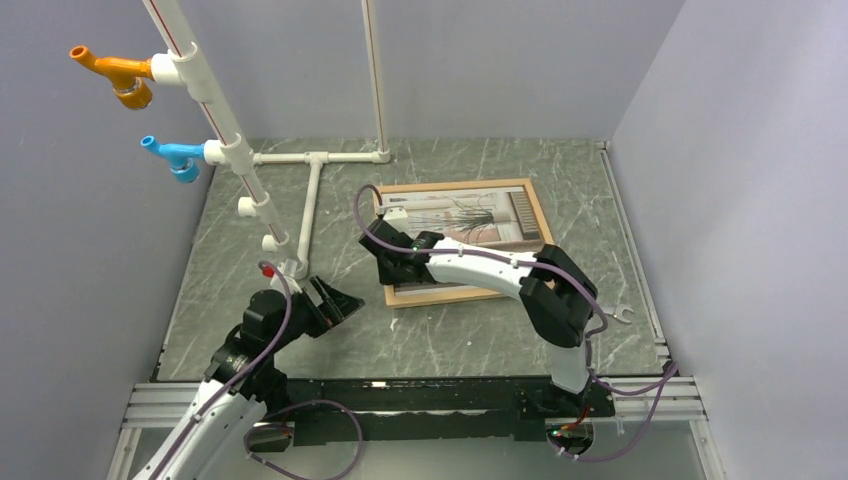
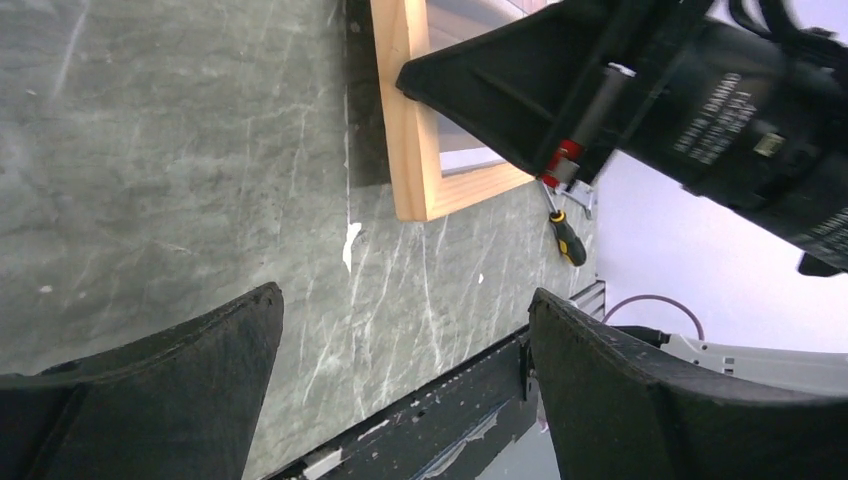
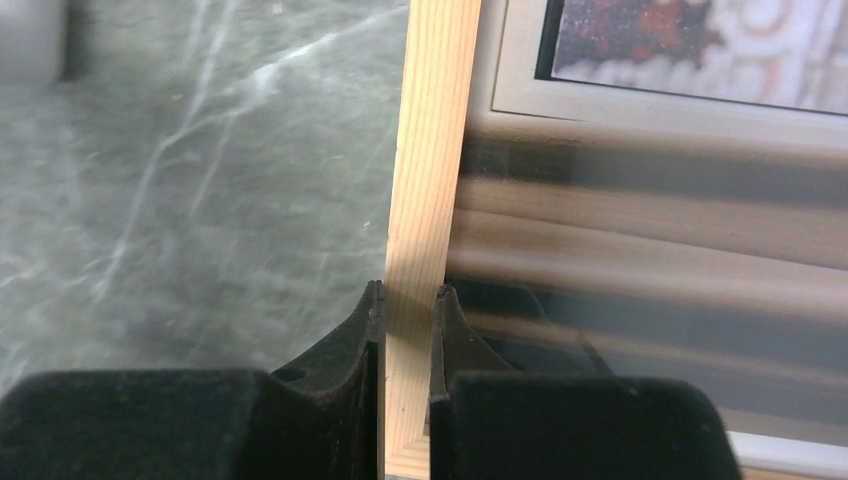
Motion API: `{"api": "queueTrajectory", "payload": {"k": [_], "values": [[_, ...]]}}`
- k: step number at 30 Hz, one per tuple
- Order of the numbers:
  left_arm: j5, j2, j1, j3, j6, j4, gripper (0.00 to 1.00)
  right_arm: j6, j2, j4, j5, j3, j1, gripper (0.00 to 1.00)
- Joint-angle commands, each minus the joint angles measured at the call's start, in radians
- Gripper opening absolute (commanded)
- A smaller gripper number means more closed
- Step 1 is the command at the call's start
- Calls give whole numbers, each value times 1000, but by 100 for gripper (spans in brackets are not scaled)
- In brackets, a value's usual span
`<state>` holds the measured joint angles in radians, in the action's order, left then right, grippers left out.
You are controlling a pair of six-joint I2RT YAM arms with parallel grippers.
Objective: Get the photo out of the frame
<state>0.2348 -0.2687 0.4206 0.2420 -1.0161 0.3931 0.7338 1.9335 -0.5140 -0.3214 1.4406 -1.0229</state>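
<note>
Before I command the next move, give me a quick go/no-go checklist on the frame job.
1. Right gripper gripping the frame: ok, its fingers pinch one side rail, one on each face.
2. Left gripper free: ok, jaws wide, nothing between them, over bare table near the frame's corner.
3. The photo out of the frame: not ok, it still sits inside the moulding.
4. Frame lying flat on the table: cannot tell, a dark shadow runs along one edge.
5. Screwdriver clear of the frame: ok, it lies apart from the corner.
</note>
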Motion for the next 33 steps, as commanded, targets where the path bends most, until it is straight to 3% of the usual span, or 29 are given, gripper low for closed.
{"api": "queueTrajectory", "payload": {"k": [1,8,14,25,33], "values": [[71,-81,3,-41,-44,-249,93,-39,-108,194,200,-15,3,0],[142,-181,3,-100,-47,-466,79,39,-101,172,268,41,14,0],[119,-189,4,-118,16,-499,80,65,-106,191,316,47,25,0],[147,-391,4,-132,75,-699,75,114,-147,225,416,16,45,0],[171,-488,10,-146,31,-869,58,127,-143,245,455,11,55,0]]}}
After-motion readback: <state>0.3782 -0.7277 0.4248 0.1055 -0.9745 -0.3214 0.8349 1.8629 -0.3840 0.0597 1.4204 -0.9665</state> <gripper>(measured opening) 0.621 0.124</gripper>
